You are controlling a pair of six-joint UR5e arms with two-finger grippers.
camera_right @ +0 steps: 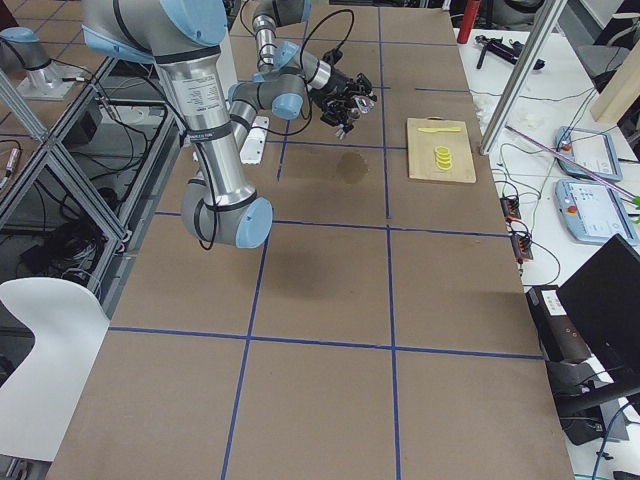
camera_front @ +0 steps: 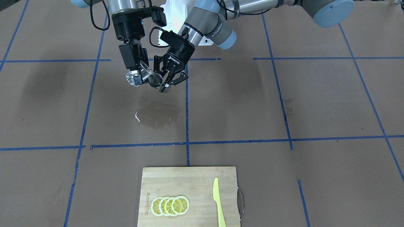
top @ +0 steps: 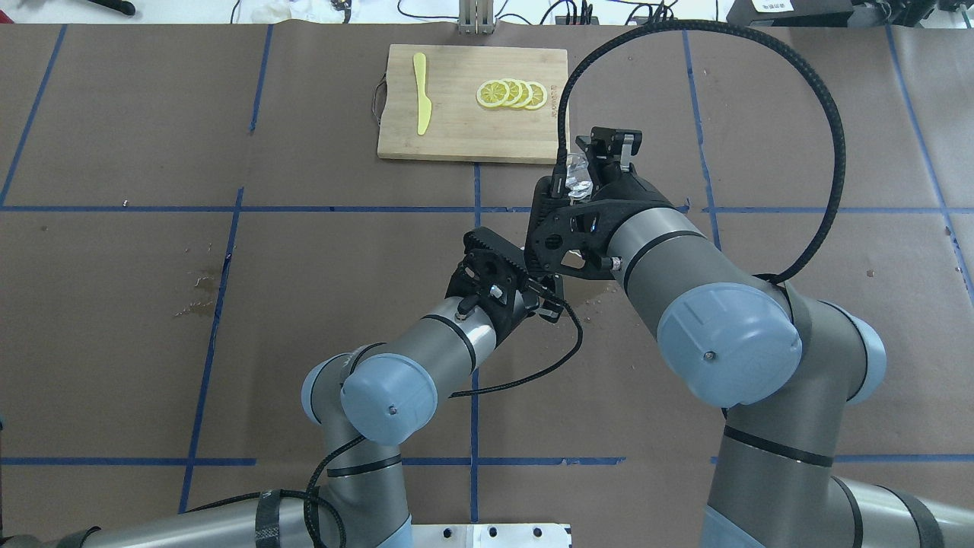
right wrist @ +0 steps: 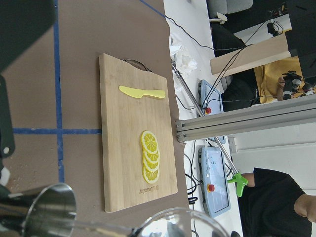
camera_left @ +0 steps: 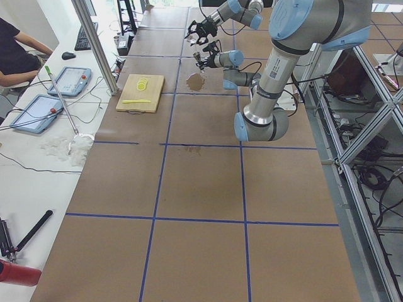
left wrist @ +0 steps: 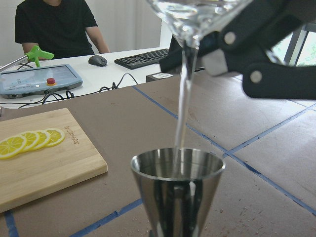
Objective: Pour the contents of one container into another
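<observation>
pour | right hand (camera_front: 137,74) is gripping the tilted glass cup (camera_front: 145,74), left hand (camera_front: 169,82) is clamping the steel jigger (left wrist: 177,182), both hovering above the wet patch (camera_front: 157,115) on the worktop | stream (left wrist: 182,98) is landing inside the rim | risk: slight drift or overfilling would be spilling onto that patch

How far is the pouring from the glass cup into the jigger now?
Done: the right gripper holds the glass cup tilted above the jigger, which the left gripper holds off the table. In hand: a thin stream falls into the jigger. Left: likely emptying the cup, then setting both down. A wet patch lies on the table.
</observation>
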